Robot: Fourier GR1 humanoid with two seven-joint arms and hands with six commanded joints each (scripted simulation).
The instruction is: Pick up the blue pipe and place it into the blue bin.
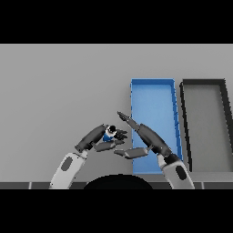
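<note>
Table: grey table [59, 91]; it carries two bins side by side toward its right edge.
Blue bin: blue bin [174, 98], long and rectangular, running from mid-table toward the near edge; only its bare floor shows where it is not hidden.
Dark bin: dark grey bin [184, 109], same long form, just beside the blue bin on its right and reaching close to the table's right edge; its floor is a lighter grey than its walls.
Blue pipe: blue pipe [108, 134], a small blue piece with a white band, left of the blue bin's left wall and outside the bin. It appears raised off the table, though the view is too poor to be certain.
Left hand: left hand [93, 136] comes in from the near edge, left of centre, and points toward the blue bin. Its fingers and thumb are curled round the blue pipe, which shows between the thumb and the base of the fingers.
Right hand: right hand [146, 136] comes in from the near edge, right of centre, and lies over the near left part of the blue bin, covering a stretch of its left wall. Its fingers are straight and spread, pointing up and left; its thumb reaches left toward the left hand. It has hold of nothing.
Hands, relation: the two hands sit near one another, the pipe lying between them; the right thumb tip is just beside the left fingers, and contact cannot be told.
</note>
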